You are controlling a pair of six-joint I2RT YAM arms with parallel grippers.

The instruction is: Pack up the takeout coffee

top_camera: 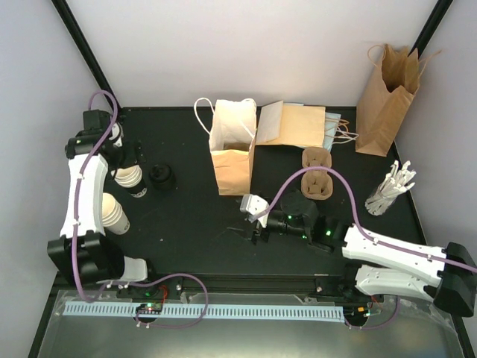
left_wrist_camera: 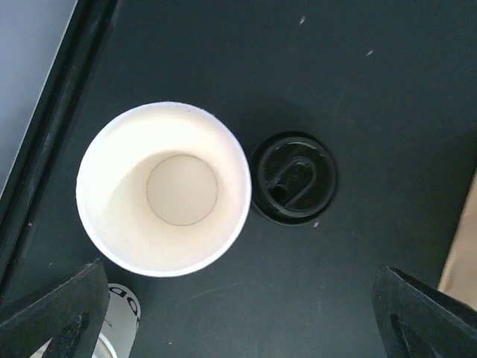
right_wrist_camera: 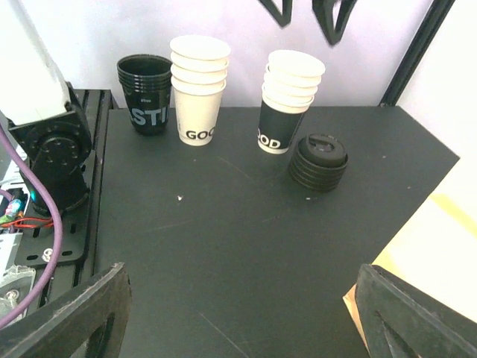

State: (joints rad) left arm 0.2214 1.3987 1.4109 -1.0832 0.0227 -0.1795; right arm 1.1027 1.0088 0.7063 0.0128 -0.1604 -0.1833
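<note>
Paper coffee cups stand in open-topped stacks at the table's left: one stack (top_camera: 128, 179) with a dark bottom cup (right_wrist_camera: 291, 101), another white stack (top_camera: 113, 212) printed "GOO" (right_wrist_camera: 199, 89). A pile of black lids (top_camera: 160, 177) sits just right of them (right_wrist_camera: 319, 160). My left gripper (top_camera: 127, 155) hangs open above the first stack, looking down into its empty top cup (left_wrist_camera: 164, 189) with the lids (left_wrist_camera: 293, 177) beside it. Its fingers (left_wrist_camera: 63, 313) hold nothing. Low over mid-table, my right gripper (top_camera: 253, 210) is open and empty, facing the cups.
An open kraft bag (top_camera: 233, 153) stands at centre back, its edge near my right fingers (right_wrist_camera: 440, 246). Flat bags (top_camera: 294, 123) lie to the right of it. A cardboard cup carrier (top_camera: 316, 175), a cup of stirrers (top_camera: 389, 190) and a tall bag (top_camera: 387, 93) are at right. Black cups (right_wrist_camera: 145, 93) stand far left.
</note>
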